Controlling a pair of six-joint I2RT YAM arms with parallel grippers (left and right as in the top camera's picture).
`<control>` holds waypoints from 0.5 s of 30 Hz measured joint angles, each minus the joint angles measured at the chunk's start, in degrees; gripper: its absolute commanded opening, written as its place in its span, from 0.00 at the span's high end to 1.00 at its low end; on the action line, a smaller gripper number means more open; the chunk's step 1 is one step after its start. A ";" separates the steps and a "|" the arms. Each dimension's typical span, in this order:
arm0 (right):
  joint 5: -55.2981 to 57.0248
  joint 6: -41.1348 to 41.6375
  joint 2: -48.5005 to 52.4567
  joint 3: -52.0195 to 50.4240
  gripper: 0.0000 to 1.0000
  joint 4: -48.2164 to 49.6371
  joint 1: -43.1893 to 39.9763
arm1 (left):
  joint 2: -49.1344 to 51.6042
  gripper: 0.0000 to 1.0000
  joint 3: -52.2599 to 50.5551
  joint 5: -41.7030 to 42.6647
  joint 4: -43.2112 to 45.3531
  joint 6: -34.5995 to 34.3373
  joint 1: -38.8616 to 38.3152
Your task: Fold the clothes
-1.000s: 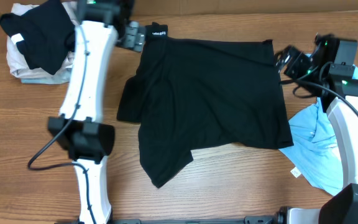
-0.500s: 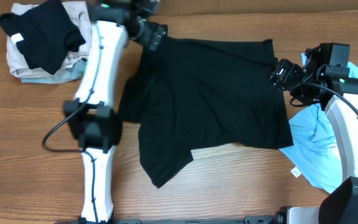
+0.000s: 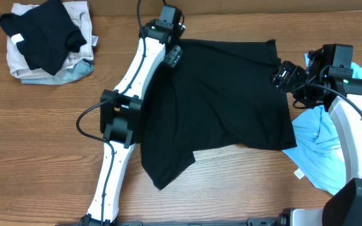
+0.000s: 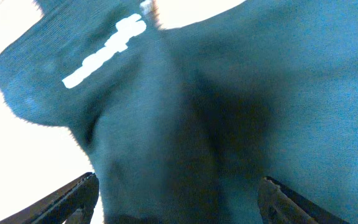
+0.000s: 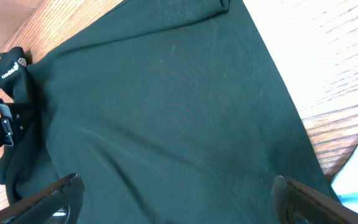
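The large black T-shirt (image 3: 219, 107) lies spread on the wooden table, with one flap hanging toward the front. My left gripper (image 3: 173, 56) is over its upper left corner. In the left wrist view the fingers (image 4: 179, 182) are wide apart with black cloth between them, and the white logo lettering (image 4: 104, 43) is just beyond. My right gripper (image 3: 283, 75) is open at the shirt's right edge, fingers (image 5: 179, 183) spread above the black cloth (image 5: 166, 93). The light blue T-shirt (image 3: 319, 135) lies crumpled at the right, under the right arm.
A pile of clothes (image 3: 43, 41), black on top of pale ones, sits at the back left corner. The left arm (image 3: 127, 100) stretches diagonally across the shirt's left side. Bare wooden table (image 3: 36, 138) lies at the front left.
My left arm has swung right from beside the clothes pile to the black shirt's upper left corner, now covering the logo. My right gripper moved slightly toward the front at the shirt's right edge.
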 measured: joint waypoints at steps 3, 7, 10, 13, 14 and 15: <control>0.02 0.02 0.00 0.00 0.00 0.28 0.00 | 1.05 0.38 0.00 -1.38 -0.44 -1.01 0.79; 0.00 0.02 0.00 0.00 0.00 0.85 0.00 | 1.62 0.75 0.00 -1.95 -0.48 -1.79 1.09; 0.00 0.02 0.00 0.00 0.00 0.94 0.00 | 1.62 0.91 0.00 -2.67 -0.46 -2.19 1.09; 0.00 0.02 0.00 0.00 0.00 0.94 0.00 | 1.62 0.92 0.00 -5.22 -0.48 -3.45 1.09; 0.00 0.00 0.00 0.00 0.00 0.96 0.00 | 1.62 0.92 0.00 -6.51 -0.74 -4.33 1.09; 0.00 0.02 0.00 0.00 0.00 0.98 0.02 | 1.62 0.92 0.04 -7.43 -1.16 -5.16 1.09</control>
